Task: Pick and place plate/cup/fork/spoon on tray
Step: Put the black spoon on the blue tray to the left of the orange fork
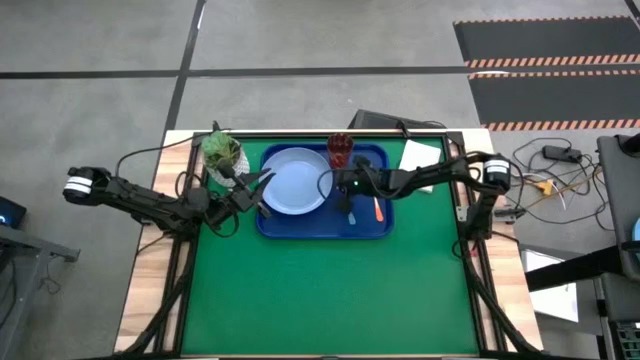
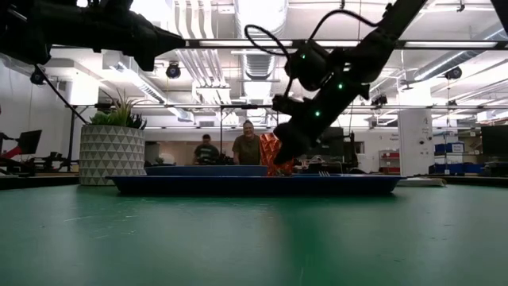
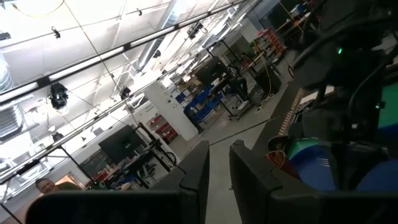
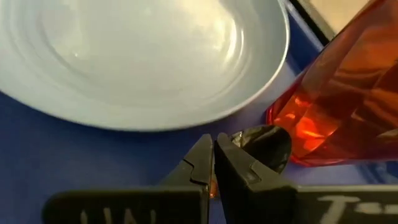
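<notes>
Starting at the left, the left claw [image 1: 262,180] hangs just off the tray's left edge, beside the plate [image 1: 296,181]. From its wrist camera the two fingers [image 3: 194,168] sit close together with a thin gap, nothing held; the view looks out over the room, so the claw is tipped up off the table. A white pot with a green plant [image 1: 221,152] stands on the table behind that claw, near the tray's back left corner.

Next, the tray [image 1: 310,228] lies on the green mat [image 1: 330,300] at the back of the table. The plate rests flat in the tray's left half, between the two claws.

The right claw [image 1: 336,187] is low over the tray's middle, just beside the plate's right rim. Its fingers [image 4: 200,163] are nearly shut, only a slit between them, gripping nothing visible. The spoon's dark bowl [image 4: 264,143] lies on the tray right at the fingertips, touching the base of the cup [image 4: 348,93]. The cup stands upright just beyond the claw, in the tray's back right part.

Right of the claw, the fork [image 1: 378,209] lies flat on the tray near its right edge, orange handle showing.
</notes>
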Motion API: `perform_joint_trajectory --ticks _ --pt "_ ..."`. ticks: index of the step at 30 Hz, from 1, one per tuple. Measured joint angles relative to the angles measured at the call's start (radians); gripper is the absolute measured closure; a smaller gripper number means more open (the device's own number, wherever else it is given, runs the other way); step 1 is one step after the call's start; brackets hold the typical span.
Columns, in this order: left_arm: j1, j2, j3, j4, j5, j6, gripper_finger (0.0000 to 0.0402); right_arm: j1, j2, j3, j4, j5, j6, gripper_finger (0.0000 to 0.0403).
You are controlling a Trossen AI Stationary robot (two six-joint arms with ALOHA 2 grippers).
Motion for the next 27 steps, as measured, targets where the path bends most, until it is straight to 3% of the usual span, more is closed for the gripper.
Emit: perform_joint_trajectory --ticks 5,27 --pt "0.0 0.0 0.001 0.0 0.0 0.0 0.0357 -0.045 0.001 -0.005 -0.017 -0.074 0.004 0.0394" --pt "0.001 0.0 0.005 0.001 0.0 0.002 0.0357 -0.07 0.073 -0.006 -0.003 -0.092 0.029 0.0394"
